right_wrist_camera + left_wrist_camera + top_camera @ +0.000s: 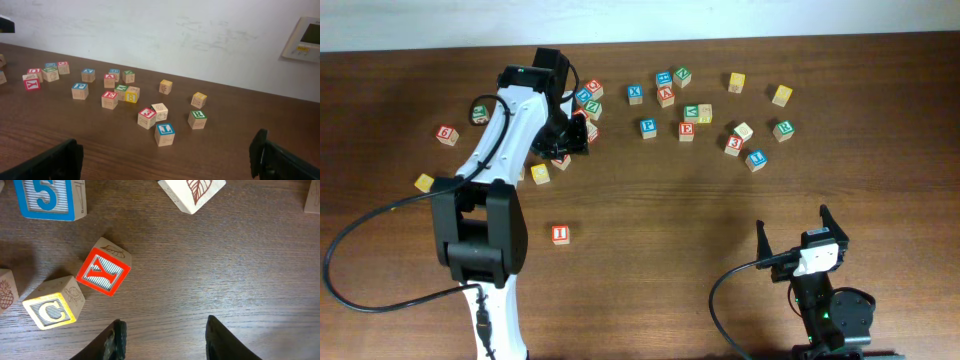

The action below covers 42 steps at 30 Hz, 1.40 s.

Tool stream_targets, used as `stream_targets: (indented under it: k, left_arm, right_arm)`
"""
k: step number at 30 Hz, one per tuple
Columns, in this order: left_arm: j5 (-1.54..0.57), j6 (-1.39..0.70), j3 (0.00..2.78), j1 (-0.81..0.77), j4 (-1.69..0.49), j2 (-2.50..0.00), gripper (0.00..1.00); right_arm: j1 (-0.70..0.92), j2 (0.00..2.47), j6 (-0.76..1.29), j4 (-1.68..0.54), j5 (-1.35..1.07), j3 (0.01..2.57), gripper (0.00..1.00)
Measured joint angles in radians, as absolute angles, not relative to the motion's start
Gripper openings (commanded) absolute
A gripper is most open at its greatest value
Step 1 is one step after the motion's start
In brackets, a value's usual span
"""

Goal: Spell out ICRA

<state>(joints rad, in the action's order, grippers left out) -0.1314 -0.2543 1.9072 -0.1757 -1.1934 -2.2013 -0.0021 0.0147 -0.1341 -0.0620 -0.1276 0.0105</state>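
The red "I" cube (pixel 559 234) sits alone on the table, in front of the scatter of blocks. A yellow-faced "C" cube (pixel 52 309) lies against a red "Y" cube (pixel 104 270), just left of my left gripper (pixel 165 337). That gripper is open with only bare wood between its fingers (pixel 116 340); from overhead it (pixel 574 135) hangs over the left cluster. The green "R" cube (pixel 782 130) (pixel 198 119) is at the far right. The red "A" cube (pixel 666 96) is in the back row. My right gripper (pixel 800 243) (pixel 165 162) is open and empty near the front edge.
A blue "5" cube (pixel 47 197) and a leaf-printed cube (pixel 192 192) lie beyond the left gripper. A red "E" (pixel 687 130), a red "3" (pixel 733 144) and a blue "L" (pixel 165 134) sit among the right-hand blocks. The wall (pixel 150 30) backs the table.
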Motion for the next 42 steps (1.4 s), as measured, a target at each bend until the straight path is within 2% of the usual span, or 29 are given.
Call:
stream_targets:
  k: [1, 22, 28, 31, 42]
  left_arm:
    - [-0.132, -0.254, 1.907, -0.176, -1.193, -2.201, 0.0]
    - [-0.12, -0.273, 1.907, -0.383, -1.208, -2.201, 0.0]
    - [-0.119, -0.273, 1.907, -0.411, -1.208, -2.201, 0.02]
    - [-0.119, -0.273, 1.907, -0.42, -1.205, -2.201, 0.0]
    - [-0.118, -0.273, 1.907, -0.45, -1.165, -2.201, 0.01]
  right_arm:
    - [-0.002, 0.015, -0.134, -0.062, -0.128, 0.01, 0.98]
    - [-0.002, 0.015, -0.134, -0.062, -0.128, 0.01, 0.98]
    - [-0.002, 0.015, -0.134, -0.062, -0.128, 0.01, 0.98]
    - [-0.002, 0.015, -0.134, -0.062, -0.128, 0.01, 0.98]
    - [-0.002, 0.015, -0.134, -0.062, -0.128, 0.01, 0.98]
